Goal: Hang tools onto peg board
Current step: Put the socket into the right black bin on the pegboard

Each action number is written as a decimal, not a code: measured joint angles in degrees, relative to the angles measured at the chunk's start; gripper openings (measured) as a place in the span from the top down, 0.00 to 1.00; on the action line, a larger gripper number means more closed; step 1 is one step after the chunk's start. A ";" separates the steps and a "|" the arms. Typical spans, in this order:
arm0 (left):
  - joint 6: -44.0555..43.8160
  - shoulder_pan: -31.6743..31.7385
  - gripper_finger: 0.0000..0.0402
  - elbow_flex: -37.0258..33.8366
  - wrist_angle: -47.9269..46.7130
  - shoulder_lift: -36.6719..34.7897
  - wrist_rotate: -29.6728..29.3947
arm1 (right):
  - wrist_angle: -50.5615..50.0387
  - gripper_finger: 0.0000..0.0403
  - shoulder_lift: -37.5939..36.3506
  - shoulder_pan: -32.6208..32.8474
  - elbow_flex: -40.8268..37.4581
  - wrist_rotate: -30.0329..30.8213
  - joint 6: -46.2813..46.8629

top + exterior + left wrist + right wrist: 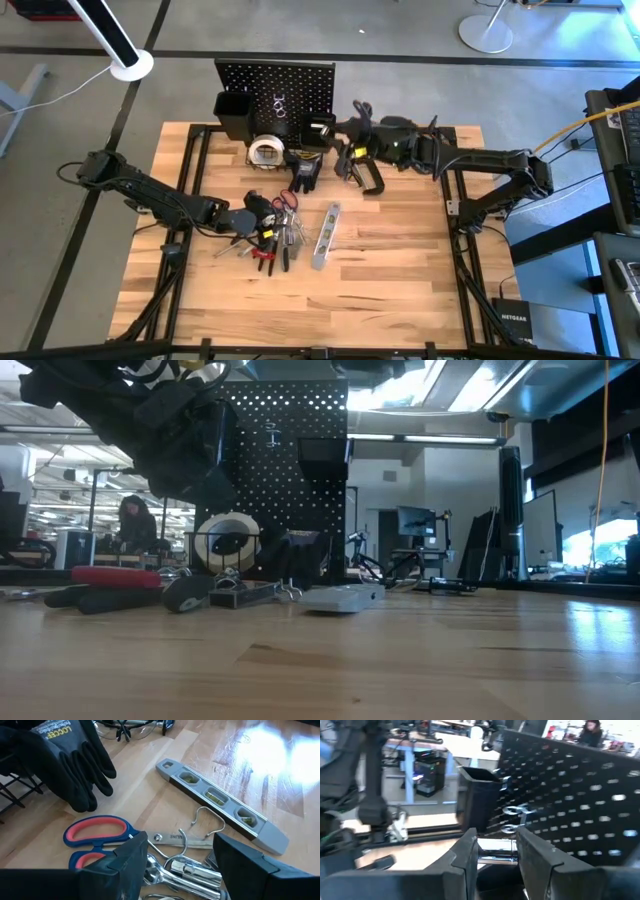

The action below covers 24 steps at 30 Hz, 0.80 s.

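The right pincer [496, 851] is gripping a shiny silver cylinder, holding it raised near the peg board [290, 85] at the worktop's [400, 270] far edge. The left pincer [180, 865] is hovering, fingers spread apart, over the scissors [97, 832] in the tool pile. The level bar [220, 802] is lying beside them, and the black gloves [75, 760] nearer the board.

- Two dark, jointed arms are seen, the left arm [150, 195] and the right arm [480, 165].
- Black cables are run along both.
- Blocky, matte black jaws are shown.
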 joint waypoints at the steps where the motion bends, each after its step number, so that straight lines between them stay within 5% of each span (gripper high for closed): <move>1: 0.15 0.13 0.47 0.00 0.00 0.00 0.00 | 0.12 0.72 0.02 -0.76 0.01 -0.22 0.00; 24: 0.17 0.79 0.47 -0.01 -0.34 0.00 0.04 | -3.36 0.71 8.50 -6.75 -0.03 0.11 2.38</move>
